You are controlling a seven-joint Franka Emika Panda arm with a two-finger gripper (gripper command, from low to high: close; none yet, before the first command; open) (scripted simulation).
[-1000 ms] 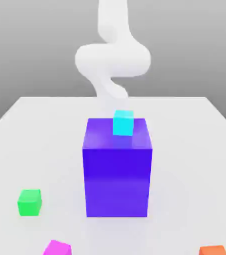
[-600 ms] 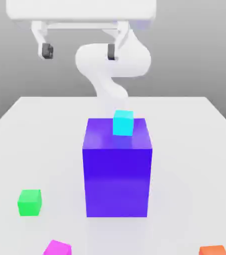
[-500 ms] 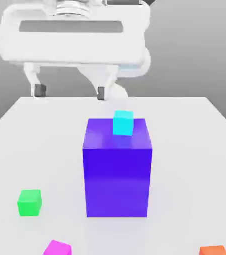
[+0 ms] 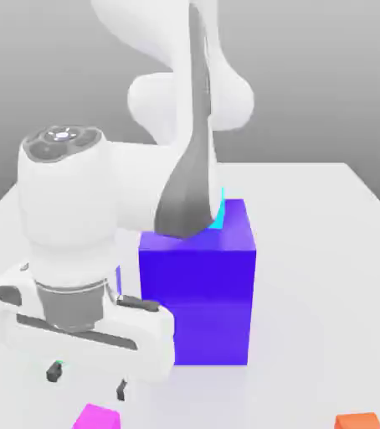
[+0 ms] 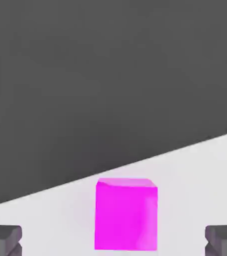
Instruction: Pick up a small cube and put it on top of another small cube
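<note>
A small magenta cube (image 4: 95,417) lies on the white table near its front edge, at the exterior view's left. My gripper (image 4: 88,380) hangs just above and slightly behind it, open, with nothing between its fingers. In the hand view the magenta cube (image 5: 126,214) sits centred between the two dark fingertips (image 5: 3,240), which stand wide apart on either side of my gripper (image 5: 113,243). A cyan cube (image 4: 219,214) rests on top of the tall blue block (image 4: 203,285). My arm covers all but a sliver of the cyan cube.
The tall blue block stands in the middle of the table (image 4: 327,251), close to my hand on the exterior view's right. An orange cube (image 4: 358,421) lies at the front right edge. My arm's links arch over the block from behind.
My hand has come down from high up at the left to just over the magenta cube at the front left. It now covers the green cube and most of the cyan one.
</note>
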